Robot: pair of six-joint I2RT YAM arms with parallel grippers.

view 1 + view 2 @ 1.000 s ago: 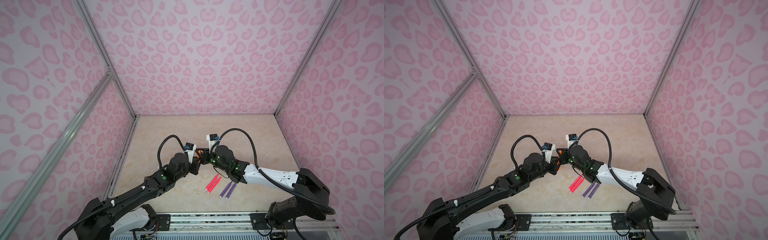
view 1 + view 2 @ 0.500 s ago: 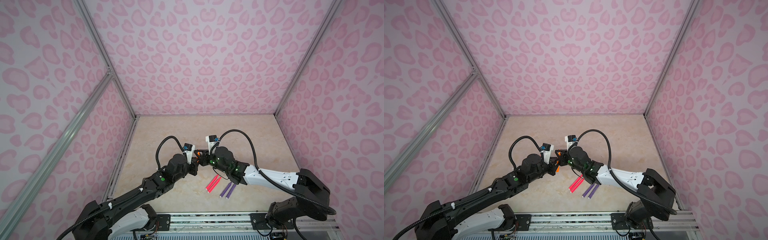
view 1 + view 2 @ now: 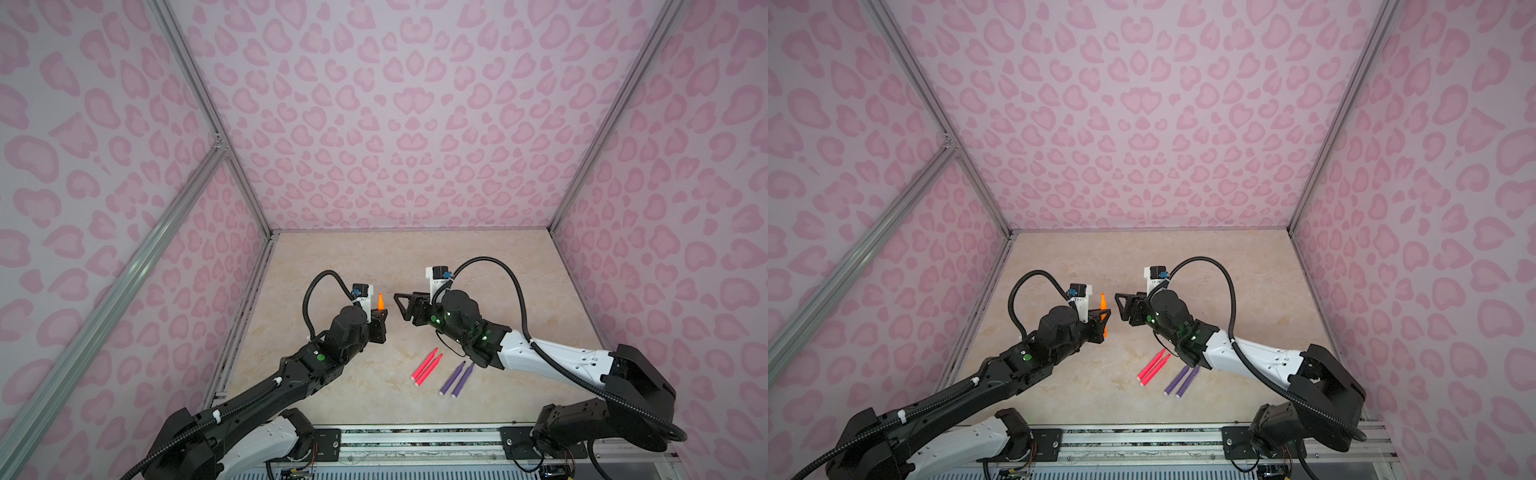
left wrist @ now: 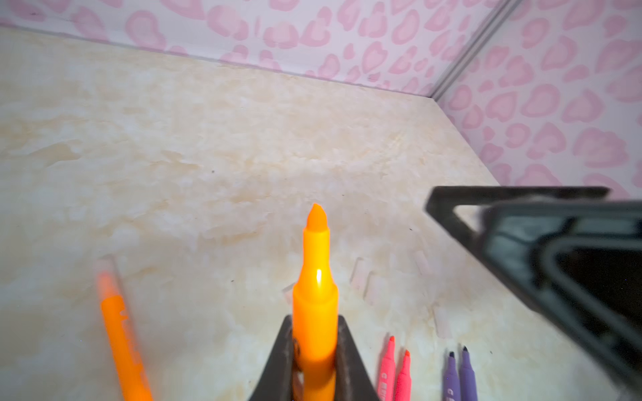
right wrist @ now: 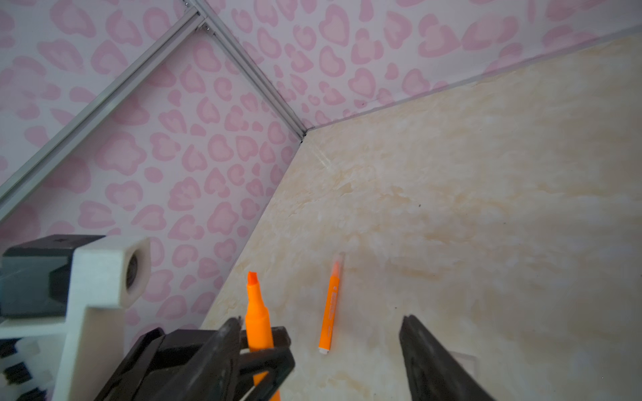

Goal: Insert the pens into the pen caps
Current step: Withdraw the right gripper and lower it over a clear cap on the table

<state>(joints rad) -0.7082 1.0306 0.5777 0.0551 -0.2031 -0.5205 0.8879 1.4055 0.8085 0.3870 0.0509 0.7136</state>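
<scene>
My left gripper (image 4: 314,347) is shut on an orange pen (image 4: 315,295) that stands upright with its bare tip up; both top views show the orange pen (image 3: 380,301) (image 3: 1103,300). Just right of it, my right gripper (image 3: 402,306) (image 5: 323,319) is open and holds nothing. A second orange pen (image 5: 330,305) (image 4: 120,333) lies on the table with a clear cap on its tip. Two pink-red pens (image 3: 427,368) and two purple pens (image 3: 457,378) lie uncapped near the front. Several loose clear pen caps (image 4: 359,274) lie faint beyond them.
The beige marble-look table (image 3: 478,270) is walled by pink patterned panels on three sides, with a metal rail (image 3: 415,436) along the front. The left arm's white camera mount (image 5: 104,277) sits close to my right gripper.
The two grippers were pressed together at the middle around the orange pen. The right gripper has opened and drawn back to the right. The left gripper keeps the pen.
</scene>
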